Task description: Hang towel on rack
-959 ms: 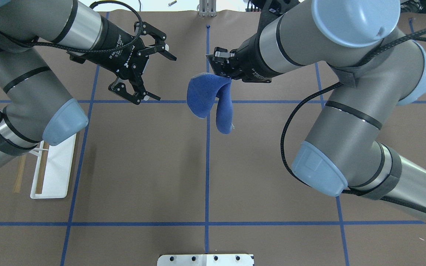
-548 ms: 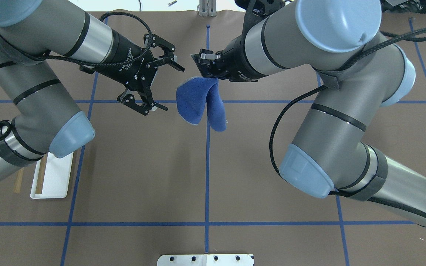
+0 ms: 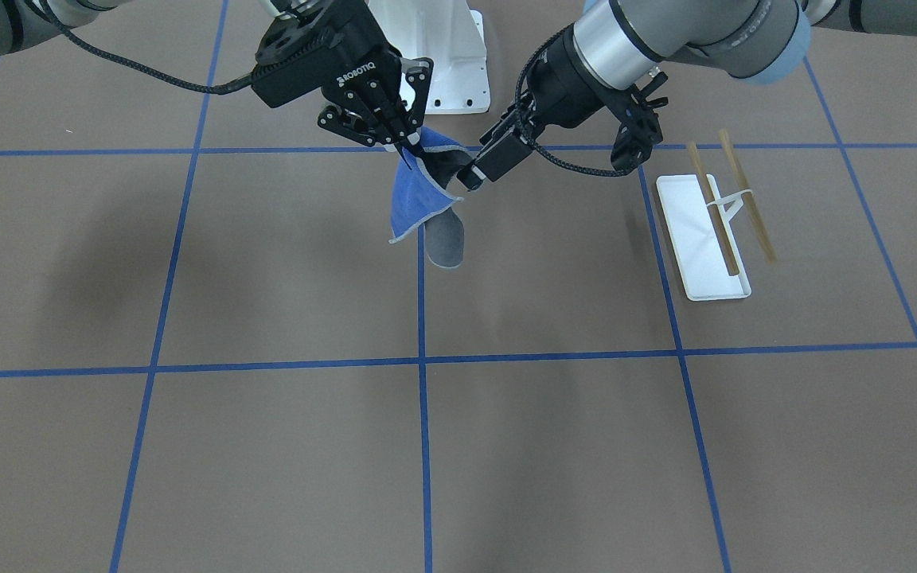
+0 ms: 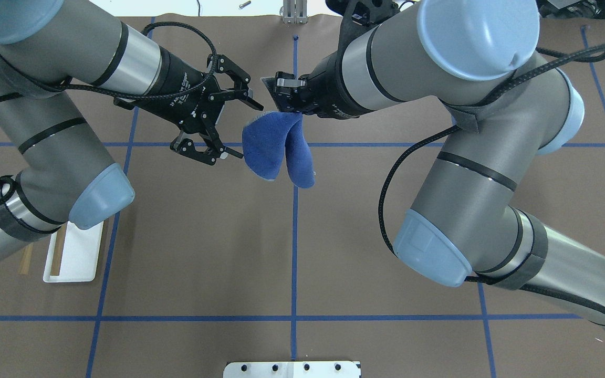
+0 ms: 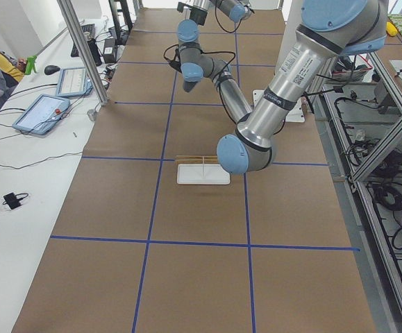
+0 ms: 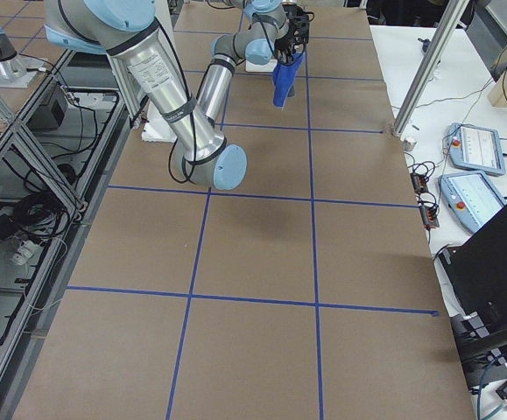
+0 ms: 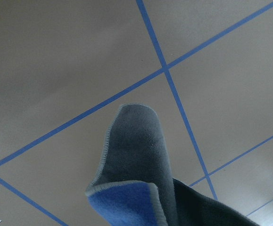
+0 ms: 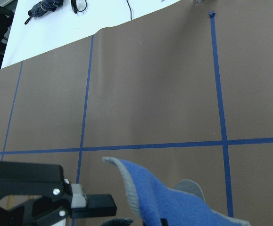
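Hanging over the middle of the table point(image 4: 202, 252), the towel point(image 4: 275, 149) is pinched at its top by our right gripper point(image 4: 281, 98); our left gripper point(image 4: 246, 131), fingers spread wide, is just beside it, the rack point(image 3: 697, 247) well apart.

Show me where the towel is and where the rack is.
towel point(image 4: 271, 149), overhead exterior view, on its hanging blue fold.
rack point(image 3: 689, 227), exterior front-facing view, on the bare white base tray.

Brown counter point(image 3: 267, 446), gridded with blue tape lines point(image 3: 420, 414); a white bolted pedestal point(image 3: 446, 56) stands at the robot's edge; on the white side table point(image 5: 6, 201), two tablets point(image 5: 42, 113) lie near a slanted metal post point(image 5: 82, 48); a black laptop point(image 6: 489, 262) sits toward the robot's right end.
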`<state>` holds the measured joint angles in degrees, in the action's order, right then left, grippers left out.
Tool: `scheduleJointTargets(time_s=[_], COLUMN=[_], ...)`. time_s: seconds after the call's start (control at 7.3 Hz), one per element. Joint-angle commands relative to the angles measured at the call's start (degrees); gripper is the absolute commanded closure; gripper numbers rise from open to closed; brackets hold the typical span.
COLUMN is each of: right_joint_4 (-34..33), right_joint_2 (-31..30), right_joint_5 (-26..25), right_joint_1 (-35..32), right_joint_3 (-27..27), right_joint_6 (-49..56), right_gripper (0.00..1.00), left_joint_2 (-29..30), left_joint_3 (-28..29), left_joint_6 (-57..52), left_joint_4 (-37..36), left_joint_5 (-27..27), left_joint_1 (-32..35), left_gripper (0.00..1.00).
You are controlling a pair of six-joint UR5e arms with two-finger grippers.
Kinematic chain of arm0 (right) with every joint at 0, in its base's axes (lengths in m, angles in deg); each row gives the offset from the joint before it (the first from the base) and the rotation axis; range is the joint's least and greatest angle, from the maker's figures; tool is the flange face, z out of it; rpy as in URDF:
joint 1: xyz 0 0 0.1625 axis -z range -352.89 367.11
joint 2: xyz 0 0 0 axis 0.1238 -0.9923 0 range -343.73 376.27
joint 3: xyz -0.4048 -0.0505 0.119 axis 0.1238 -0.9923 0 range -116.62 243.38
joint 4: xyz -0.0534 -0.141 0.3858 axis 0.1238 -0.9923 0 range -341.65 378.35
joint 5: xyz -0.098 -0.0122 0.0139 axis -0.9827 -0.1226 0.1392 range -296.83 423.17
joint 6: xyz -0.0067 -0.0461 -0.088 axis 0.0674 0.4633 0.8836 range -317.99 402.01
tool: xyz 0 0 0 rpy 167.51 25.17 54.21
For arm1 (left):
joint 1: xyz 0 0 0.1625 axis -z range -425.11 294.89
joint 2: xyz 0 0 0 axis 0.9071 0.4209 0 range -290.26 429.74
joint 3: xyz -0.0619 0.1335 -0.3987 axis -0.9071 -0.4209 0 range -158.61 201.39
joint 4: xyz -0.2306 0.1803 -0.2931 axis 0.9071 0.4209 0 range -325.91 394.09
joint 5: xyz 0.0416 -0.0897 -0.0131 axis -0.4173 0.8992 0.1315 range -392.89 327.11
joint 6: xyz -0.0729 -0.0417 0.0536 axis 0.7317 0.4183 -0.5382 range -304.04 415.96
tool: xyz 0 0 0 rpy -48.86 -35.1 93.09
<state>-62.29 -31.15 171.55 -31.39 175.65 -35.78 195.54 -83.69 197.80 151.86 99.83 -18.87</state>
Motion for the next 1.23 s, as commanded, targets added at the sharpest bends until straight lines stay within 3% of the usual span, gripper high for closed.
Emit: scheduleJointTargets(time_s=[0.0,0.14,0.27,0.41,0.68,0.82,0.96,1.1], right_joint_4=[1.9,2.0,2.1,2.1,2.1,2.0,1.5,1.7], right_joint_2=[-0.1,-0.1,-0.4,-0.5,-0.6,-0.7,-1.3,-2.4], right_joint_5=[-0.3,-0.3,-0.3,-0.3,-0.3,-0.6,-3.4,-5.0], right_joint_1=[-0.1,-0.1,-0.1,-0.2,-0.5,-0.7,-0.7,-0.6], right_joint_3=[0.0,0.0,0.0,0.0,0.0,0.0,0.3,1.3], right_joint_6=[-0.2,-0.2,-0.2,-0.2,-0.3,-0.8,-1.0,-0.9], right_gripper=[1.0,1.0,1.0,1.0,1.0,0.81,0.01,0.0], left_joint_2=[-0.3,-0.4,-0.5,-0.6,-2.7,-3.4,-3.7,-3.6], left_joint_3=[-0.1,0.0,0.0,-0.1,-1.7,-1.8,-1.7,-1.8], left_joint_6=[1.6,1.6,1.6,1.2,0.5,0.4,0.4,0.4], left_joint_4=[0.1,0.2,0.2,0.4,1.1,2.6,3.7,3.8], left_joint_5=[0.0,0.0,0.1,0.3,0.6,0.6,0.6,0.6], left_joint_1=[0.0,0.0,0.0,0.0,0.1,0.1,0.1,0.1], left_gripper=[0.65,0.69,0.9,1.0,1.0,1.0,1.0,1.0])
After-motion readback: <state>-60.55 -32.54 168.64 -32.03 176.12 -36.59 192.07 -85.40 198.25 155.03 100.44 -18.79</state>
